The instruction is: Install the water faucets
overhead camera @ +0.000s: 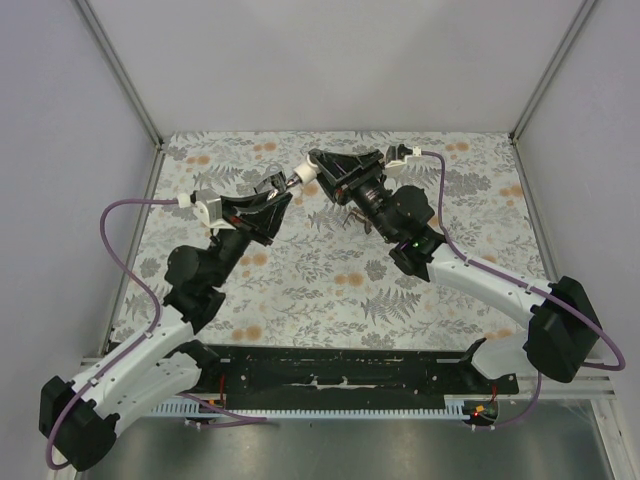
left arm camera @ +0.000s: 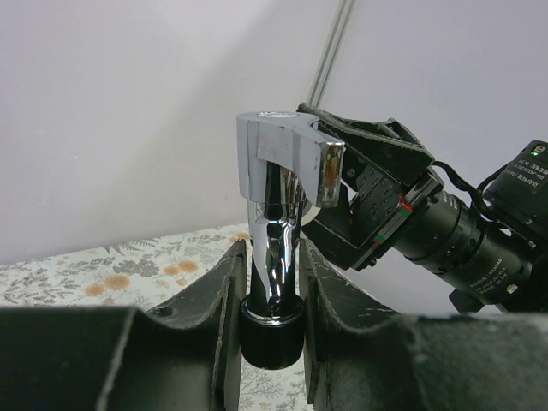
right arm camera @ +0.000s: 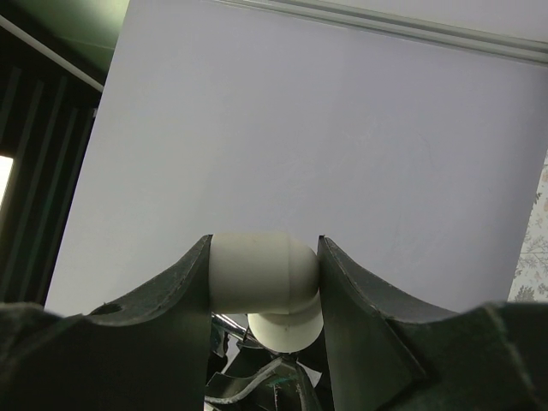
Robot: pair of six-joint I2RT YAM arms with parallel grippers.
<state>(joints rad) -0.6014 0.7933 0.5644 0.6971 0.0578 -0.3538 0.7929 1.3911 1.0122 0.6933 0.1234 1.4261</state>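
A shiny chrome water faucet [left arm camera: 274,214] with a black end cap [left arm camera: 271,330] stands upright between the fingers of my left gripper [left arm camera: 272,257], which is shut on its stem. My right gripper [right arm camera: 264,257] is shut on a white plastic elbow fitting [right arm camera: 261,274]. In the top view the two grippers meet tip to tip above the table's far middle. There the left gripper [overhead camera: 282,188] holds the faucet [overhead camera: 289,183] right beside the white elbow [overhead camera: 309,176] in the right gripper [overhead camera: 320,172]. Whether faucet and elbow touch is hidden. The right gripper's body [left arm camera: 377,188] shows just behind the faucet head.
A floral-patterned cloth [overhead camera: 330,280] covers the table. Grey walls with metal corner posts [overhead camera: 120,70] enclose it on three sides. A black rail [overhead camera: 340,370] runs along the near edge between the arm bases. Purple cables [overhead camera: 115,240] loop off both arms.
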